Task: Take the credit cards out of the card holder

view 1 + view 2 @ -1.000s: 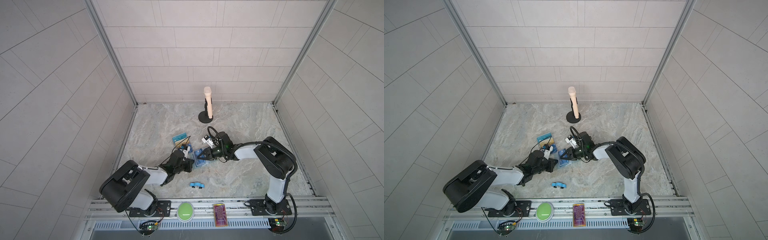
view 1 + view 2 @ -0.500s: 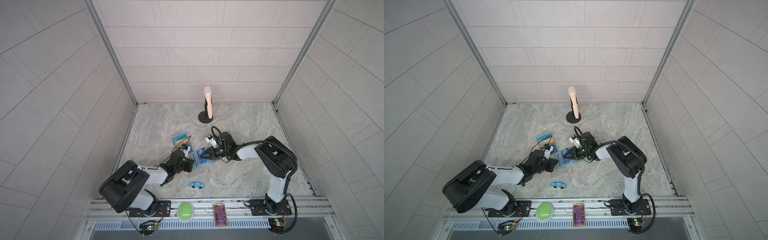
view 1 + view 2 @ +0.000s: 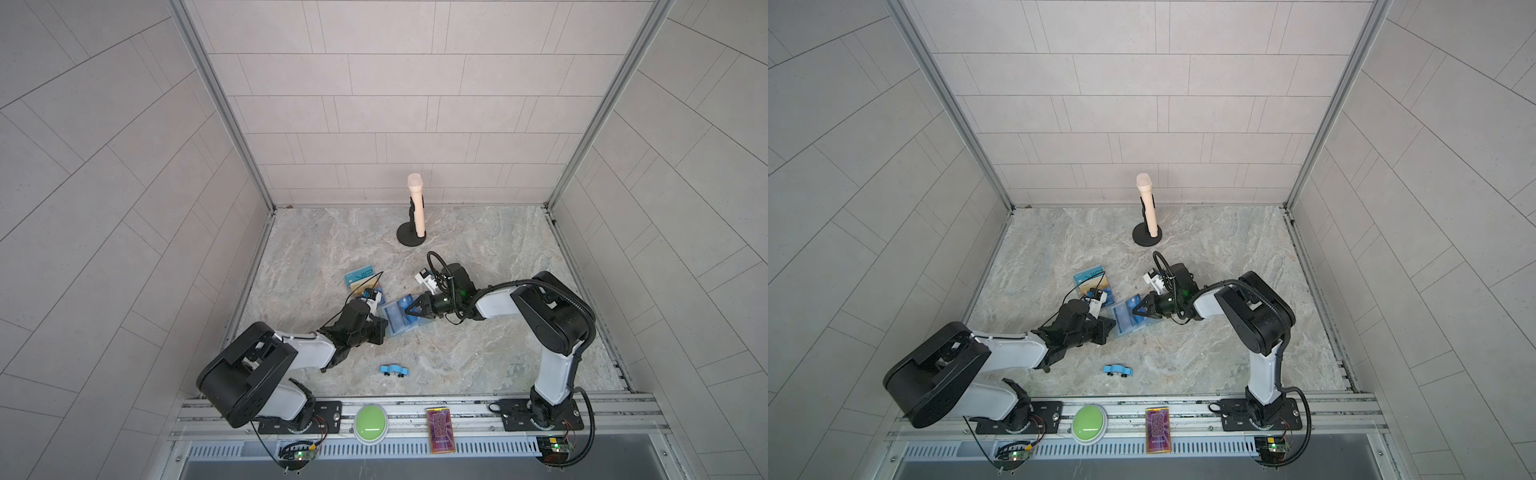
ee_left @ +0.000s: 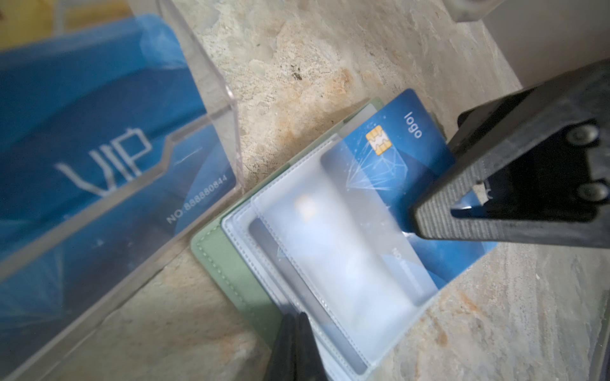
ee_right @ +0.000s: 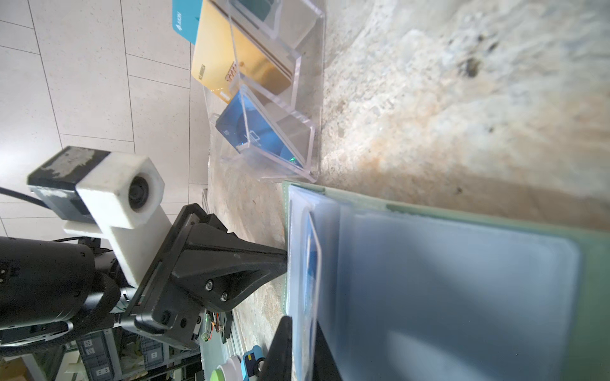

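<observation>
Left wrist view: card holder (image 4: 224, 273) lies open and flat on the marble table (image 4: 297, 59), one corner just beside the clear acrylic stand (image 4: 216, 99). Left gripper (image 4: 293, 333) is clenched on the holder's near edge, pinning cover and sleeve pages. A blue card (image 4: 392, 145) with a chip sticks partway out of a sleeve (image 4: 330, 237). At least one more card shows dimly through the pages. Right gripper (image 3: 406, 311) sits on that card's free end and looks pinched on it. Its lower jaw is hidden, so I cannot tell whether it holds the card alone or the plastic too.

Risks, as judged:
- Sleeve film caught in the pinch: a pull would drag the whole holder against the left clamp, or tear a page.
- Shallow bite on slick plastic: the jaws could slip off.
- Skewed pull: the card's corner could jam in the pocket seam.
- Holder sliding: it could knock the stand.
</observation>
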Motion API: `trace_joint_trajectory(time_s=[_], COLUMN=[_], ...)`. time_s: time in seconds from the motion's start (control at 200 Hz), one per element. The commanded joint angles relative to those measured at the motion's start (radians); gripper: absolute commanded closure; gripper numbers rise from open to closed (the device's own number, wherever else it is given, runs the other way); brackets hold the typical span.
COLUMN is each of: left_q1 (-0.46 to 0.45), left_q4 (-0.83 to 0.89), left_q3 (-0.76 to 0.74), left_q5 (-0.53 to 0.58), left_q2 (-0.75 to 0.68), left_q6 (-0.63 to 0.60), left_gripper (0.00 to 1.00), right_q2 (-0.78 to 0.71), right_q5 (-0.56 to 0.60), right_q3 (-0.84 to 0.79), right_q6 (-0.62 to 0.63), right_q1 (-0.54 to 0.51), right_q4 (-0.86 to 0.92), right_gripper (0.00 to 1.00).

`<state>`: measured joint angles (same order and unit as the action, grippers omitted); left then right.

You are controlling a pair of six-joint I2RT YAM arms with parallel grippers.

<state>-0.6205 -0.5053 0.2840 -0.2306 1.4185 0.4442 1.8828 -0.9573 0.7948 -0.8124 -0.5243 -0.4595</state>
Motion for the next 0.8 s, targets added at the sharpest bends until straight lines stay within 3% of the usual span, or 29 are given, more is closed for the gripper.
trace_joint_trajectory(time_s=[0.0, 0.21, 0.466, 0.796], left_q1=[-0.004, -0.004, -0.005, -0.006], left_q4=[0.104, 0.119, 0.147, 0.284], left_q3=[-0.004, 0.020, 0.035, 0.072], left_q5=[0.007, -0.010, -0.020, -0.020], left_q2=[0.002, 0.006, -0.012, -0.180], left_q6=[-0.034, -0.064, -0.081, -0.116], left_gripper=[1.00, 1.00, 0.92, 0.80], right_q2=[-0.042, -0.074, -0.135, -0.249], right_q5=[0.018, 0.044, 0.090, 0.146], right_q3=[-0.013, -0.016, -0.017, 0.012], right_q6=[0.029, 0.093, 0.180, 0.384], right_q1=[0.011, 0.026, 0.038, 0.050], right_q4=[0.019, 0.116, 0.244, 0.461], right_gripper=[0.89, 0.91, 0.94, 0.95])
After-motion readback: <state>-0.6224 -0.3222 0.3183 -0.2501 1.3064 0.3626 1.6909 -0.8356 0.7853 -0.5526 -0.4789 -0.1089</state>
